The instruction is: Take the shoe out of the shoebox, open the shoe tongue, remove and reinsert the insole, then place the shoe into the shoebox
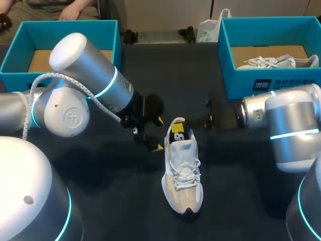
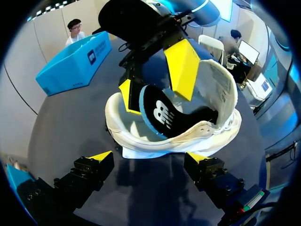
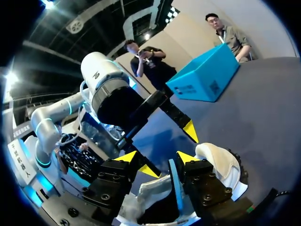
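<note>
Head view: the white shoe [image 1: 183, 175] lies in the middle of the tabletop [image 1: 100, 196], toe at 6 o'clock. My left tool [image 2: 149, 157] is open at its 10 o'clock. My right tool [image 3: 156, 157] is open around the insole [image 2: 164, 113] standing in the heel

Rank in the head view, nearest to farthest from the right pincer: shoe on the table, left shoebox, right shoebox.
1. Shoe: at the right pincer, mid-table.
2. Right shoebox: far right corner.
3. Left shoebox: far left corner.
</note>
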Robot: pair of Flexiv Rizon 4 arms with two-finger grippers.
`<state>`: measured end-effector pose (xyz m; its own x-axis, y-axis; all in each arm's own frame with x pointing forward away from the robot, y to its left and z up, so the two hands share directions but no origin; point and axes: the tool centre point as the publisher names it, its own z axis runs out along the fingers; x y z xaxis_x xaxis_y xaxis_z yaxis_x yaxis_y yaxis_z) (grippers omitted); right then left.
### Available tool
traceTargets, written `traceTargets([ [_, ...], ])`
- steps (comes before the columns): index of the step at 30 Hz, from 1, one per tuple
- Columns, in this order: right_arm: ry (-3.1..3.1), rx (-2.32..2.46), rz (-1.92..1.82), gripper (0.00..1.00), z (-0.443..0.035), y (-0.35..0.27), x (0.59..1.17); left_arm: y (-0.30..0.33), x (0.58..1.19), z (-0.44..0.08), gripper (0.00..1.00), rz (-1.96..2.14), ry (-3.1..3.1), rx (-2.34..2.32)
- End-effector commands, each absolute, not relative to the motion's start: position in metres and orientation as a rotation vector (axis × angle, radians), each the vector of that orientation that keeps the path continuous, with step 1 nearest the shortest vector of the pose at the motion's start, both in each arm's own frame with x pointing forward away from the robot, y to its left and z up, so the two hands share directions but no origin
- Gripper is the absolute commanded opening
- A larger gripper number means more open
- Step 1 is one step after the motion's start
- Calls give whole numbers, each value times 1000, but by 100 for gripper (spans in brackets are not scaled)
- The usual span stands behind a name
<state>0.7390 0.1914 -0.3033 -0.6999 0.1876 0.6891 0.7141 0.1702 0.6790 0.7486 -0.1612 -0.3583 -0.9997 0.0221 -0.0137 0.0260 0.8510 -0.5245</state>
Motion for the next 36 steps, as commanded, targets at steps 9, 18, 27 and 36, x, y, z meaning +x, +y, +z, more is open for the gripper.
traceTargets([
  [9, -2053, -739, -1273, 57, -287, 172, 750, -136, 753, -340, 100, -839, 3044, 83],
  [18, -2113, -732, -1130, 64, -274, 169, 761, -116, 773, -328, 100, -810, 3072, 89],
  [27, -2261, -928, -946, 64, -251, 161, 783, -91, 798, -314, 100, -726, 3123, 113],
  [36, -2376, -1094, -833, 55, -233, 156, 798, -57, 832, -286, 100, -678, 3151, 181],
])
